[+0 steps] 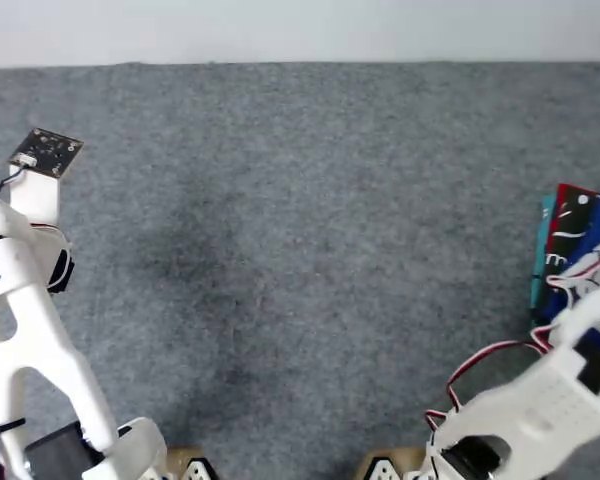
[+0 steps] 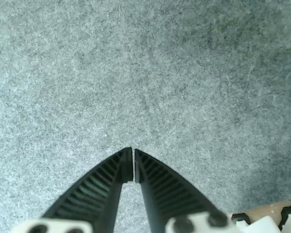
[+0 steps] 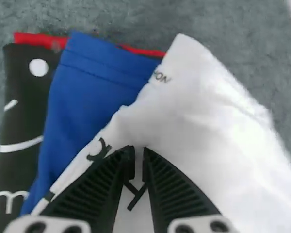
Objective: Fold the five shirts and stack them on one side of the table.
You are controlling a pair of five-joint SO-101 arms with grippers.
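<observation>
High view: the grey felt counter [image 1: 310, 220] runs under both white arms. The left arm [image 1: 25, 300] stands along the counter's left edge, with a small bare circuit board [image 1: 46, 152] at its far end. The right arm [image 1: 545, 400] comes up from the lower right corner, trailing red wires [image 1: 480, 358]. It ends at a stack of folded shirts [image 1: 568, 225] at the counter's right edge. The stack shows a teal edge [image 1: 540, 255], then red and black fabric with white print, then blue. A strip of white cloth lies just beside the arm.

Left wrist view: the left claw [image 2: 134, 162] hangs above bare grey felt. Its two black ribbed fingers [image 2: 104, 187] are drawn together at the tips, with nothing between them. A tan base piece [image 2: 262, 213] shows in one corner.

Right wrist view: the right claw [image 3: 138, 158] is narrow, its tips nearly together just above the white shirt [image 3: 208, 126]. The cloth lies beneath the tips and carries some black print. The white shirt lies over a blue shirt [image 3: 82, 97]. The blue shirt overlaps a black shirt [image 3: 19, 121] with white markings. A red shirt [image 3: 34, 38] shows as a thin edge at the far side of the pile. Grey felt lies beyond the pile.
</observation>
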